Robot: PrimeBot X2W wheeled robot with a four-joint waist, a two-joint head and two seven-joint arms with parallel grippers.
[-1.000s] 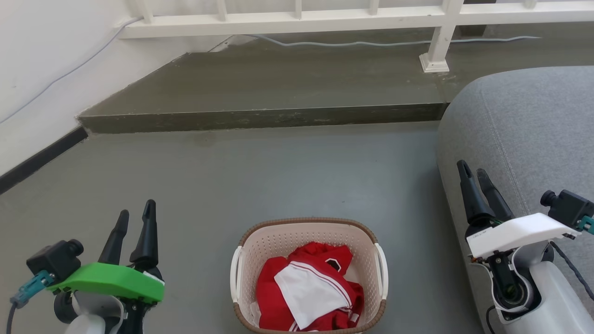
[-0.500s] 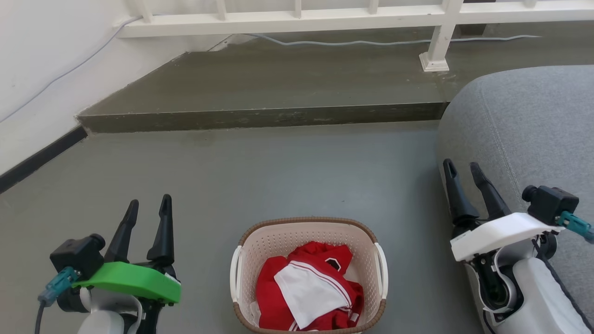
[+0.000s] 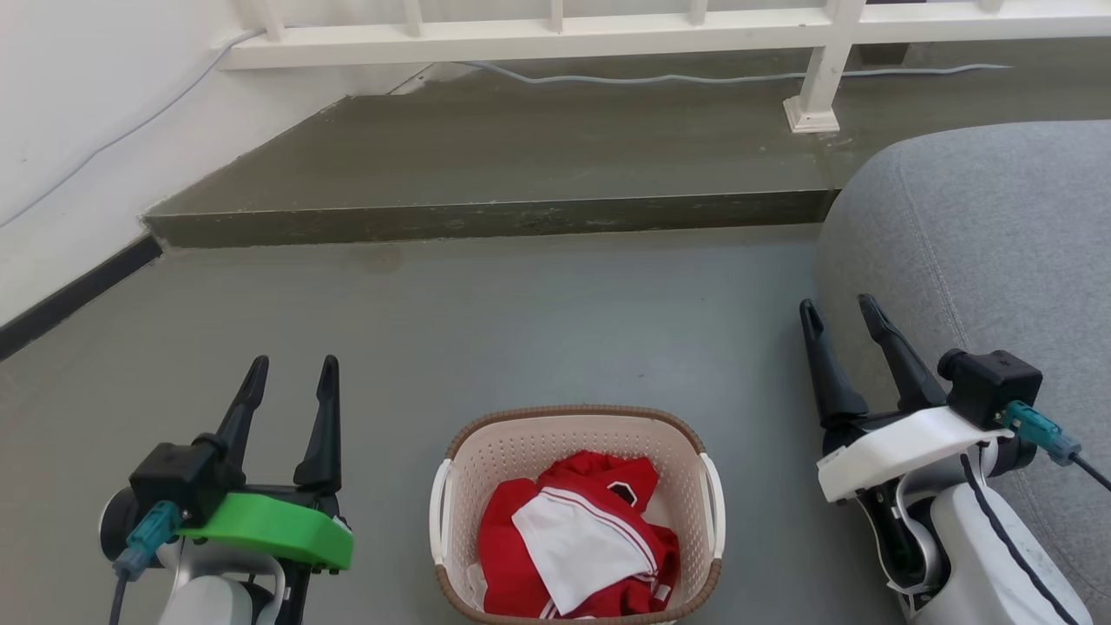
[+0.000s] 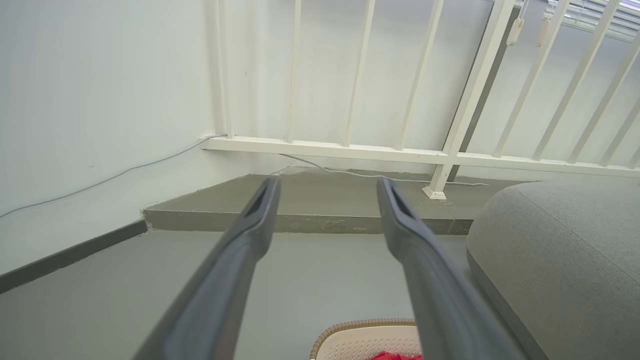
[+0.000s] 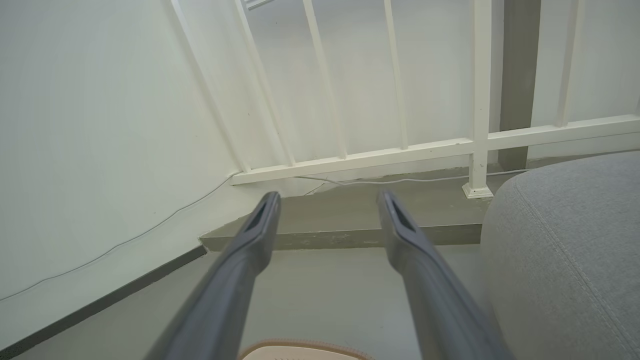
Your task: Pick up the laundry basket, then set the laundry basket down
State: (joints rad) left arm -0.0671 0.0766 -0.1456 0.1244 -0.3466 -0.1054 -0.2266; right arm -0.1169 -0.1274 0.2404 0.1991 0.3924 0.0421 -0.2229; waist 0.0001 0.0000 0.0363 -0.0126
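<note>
getting lined up for the pickup seems to be the step here, nothing grabbed yet. the rounded-rectangular cream plastic laundry basket (image 3: 521, 451), perforated walls and brown woven-look rim, sits on the grey floor (image 3: 521, 330) between the two arms, with red and white clothes (image 3: 573, 538) heaped inside. the green-topped left gripper (image 3: 295, 363) and white-topped right gripper (image 3: 838, 304) each have their fingers spread apart and hold nothing, well off to either side. next move probably needs both swinging in and down to the left white side handle (image 3: 438, 512) and right white side handle (image 3: 713, 508), evenly so it doesn't tip.
</note>
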